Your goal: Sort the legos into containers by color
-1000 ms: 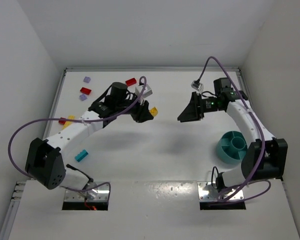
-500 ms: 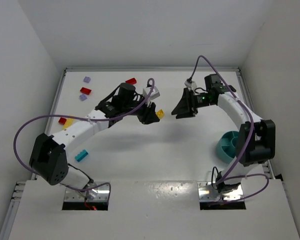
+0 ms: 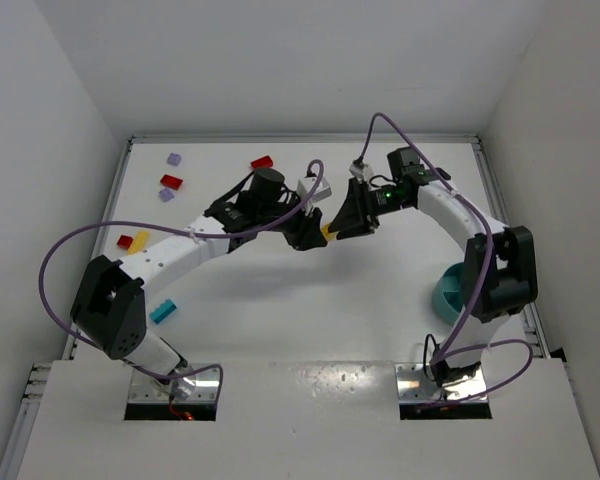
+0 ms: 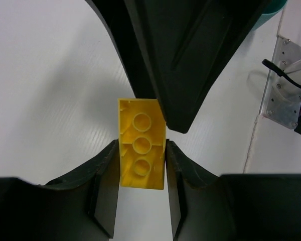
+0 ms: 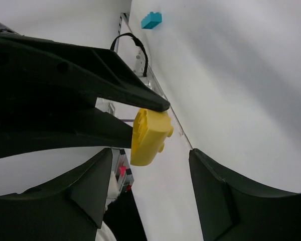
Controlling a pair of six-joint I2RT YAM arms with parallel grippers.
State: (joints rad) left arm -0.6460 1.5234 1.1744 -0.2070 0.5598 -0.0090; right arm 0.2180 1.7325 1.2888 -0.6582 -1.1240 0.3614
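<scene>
A yellow lego (image 4: 141, 150) is held underside-up above the mid table, and my left gripper (image 4: 141, 145) is shut on it. In the top view the yellow lego (image 3: 327, 232) sits between my left gripper (image 3: 313, 236) and my right gripper (image 3: 342, 226), which meet tip to tip. My right gripper (image 5: 150, 153) is open, its jaws wide on either side of the yellow lego's (image 5: 149, 135) free end without touching it. The teal dish (image 3: 446, 296) stands at the right, partly hidden by the right arm.
On the left of the table lie three red legos (image 3: 262, 161) (image 3: 171, 181) (image 3: 126, 241), a second yellow one (image 3: 140, 240), two pale purple ones (image 3: 174, 158) (image 3: 166, 195) and a cyan one (image 3: 162, 311). The same cyan lego (image 5: 151, 20) shows in the right wrist view.
The left gripper has carried the yellow lego to the right. The right gripper has moved a short way left until its jaws straddle the lego's end, and they have narrowed slightly.
</scene>
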